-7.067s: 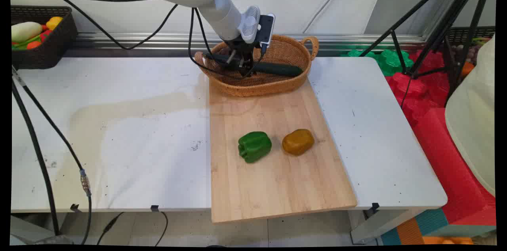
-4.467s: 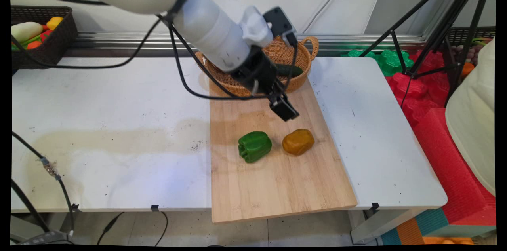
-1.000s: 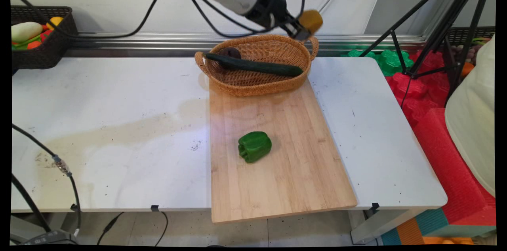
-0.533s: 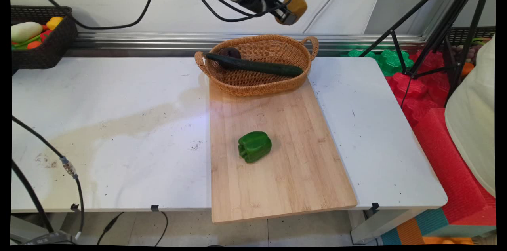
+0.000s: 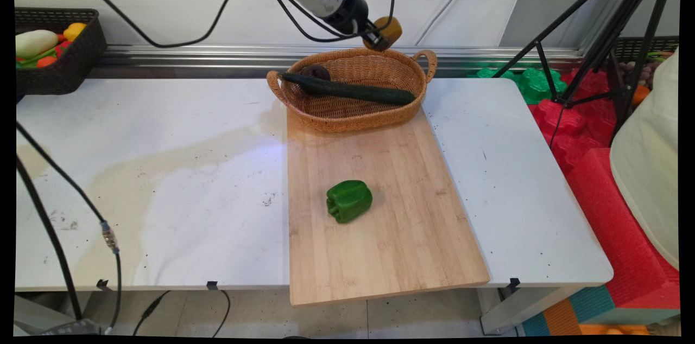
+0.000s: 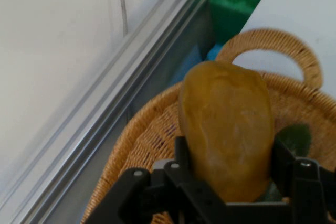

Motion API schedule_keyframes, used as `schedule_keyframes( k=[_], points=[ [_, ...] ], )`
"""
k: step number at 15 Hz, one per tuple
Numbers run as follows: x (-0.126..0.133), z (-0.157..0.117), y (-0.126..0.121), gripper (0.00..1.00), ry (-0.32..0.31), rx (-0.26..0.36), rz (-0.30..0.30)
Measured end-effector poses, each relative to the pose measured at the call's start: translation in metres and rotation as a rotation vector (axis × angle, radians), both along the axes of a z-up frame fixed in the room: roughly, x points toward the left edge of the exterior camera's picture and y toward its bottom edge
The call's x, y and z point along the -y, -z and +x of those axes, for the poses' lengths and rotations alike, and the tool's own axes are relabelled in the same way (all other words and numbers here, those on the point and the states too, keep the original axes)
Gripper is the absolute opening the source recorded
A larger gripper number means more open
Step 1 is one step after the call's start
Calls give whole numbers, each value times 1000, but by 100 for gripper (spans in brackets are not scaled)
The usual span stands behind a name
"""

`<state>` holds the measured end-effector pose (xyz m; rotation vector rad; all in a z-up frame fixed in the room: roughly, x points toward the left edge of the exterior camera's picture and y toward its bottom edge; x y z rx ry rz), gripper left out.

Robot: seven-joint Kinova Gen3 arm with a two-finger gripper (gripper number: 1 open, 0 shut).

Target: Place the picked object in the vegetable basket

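My gripper is shut on a yellow-brown bell pepper, held in the air just above the far rim of the wicker basket. In the hand view the pepper sits between the black fingers, with the basket's rim and handle below it. A long dark cucumber and a dark round item lie in the basket. A green bell pepper rests on the wooden cutting board.
A dark basket with assorted vegetables stands at the table's far left corner. Black cables hang over the left side. A black tripod and red and green foam mats lie beyond the table's right edge.
The gripper lifted the yellow-brown pepper off the board, carried it up behind the basket, and over the last second moved it left and down towards the basket's far rim.
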<state>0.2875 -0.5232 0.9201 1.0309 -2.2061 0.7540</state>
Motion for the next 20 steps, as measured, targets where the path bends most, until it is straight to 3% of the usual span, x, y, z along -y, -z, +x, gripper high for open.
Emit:
schedule_keyframes(
  k=[8,16,17,20],
  points=[
    [45,5,49,0,-4,63,71],
    [71,6,79,0,14,80,110],
    [73,5,81,100,17,80,113],
    [76,5,83,100,22,74,113]
  ],
)
